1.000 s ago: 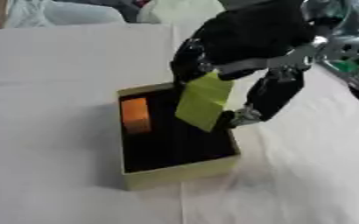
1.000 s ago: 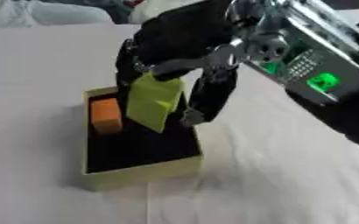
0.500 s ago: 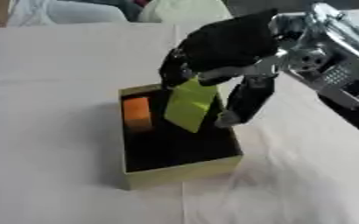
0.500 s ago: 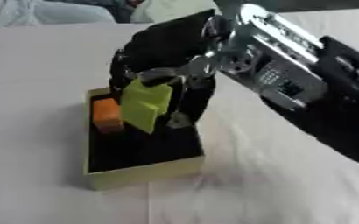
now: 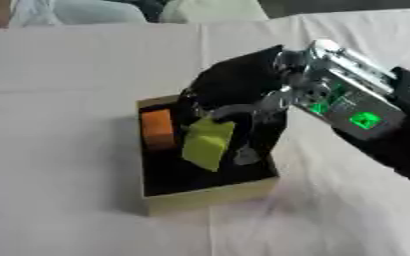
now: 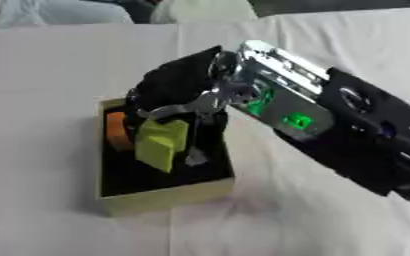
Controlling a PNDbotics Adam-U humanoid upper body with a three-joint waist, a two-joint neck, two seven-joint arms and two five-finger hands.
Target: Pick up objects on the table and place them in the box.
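Reaching in from about 3 o'clock, the right hand (image 5: 235, 95) is down over the box (image 5: 210, 194), fingers curled round a yellow-green block (image 5: 207, 142) and pinching its top end. Block sits w/in the box walls, just beside an orange block (image 5: 157, 129) that stands against the box's 9 o'clock wall; can't tell if the two touch, nor if the yellow-green one rests on the dark box floor. Free room inside the box lies mostly toward 6 o'clock, betw. the yellow-green block and the near wall. Box's 3 o'clock wall is mostly hidden under the hand and forearm. Outside the box, the white tablecloth (image 5: 60, 215) is bare toward 9 and 6 o'clock, w/ a few soft creases. Yellow-green block is held clearly tilted, top end leaning toward 1 o'clock. Left hand doesn't show.
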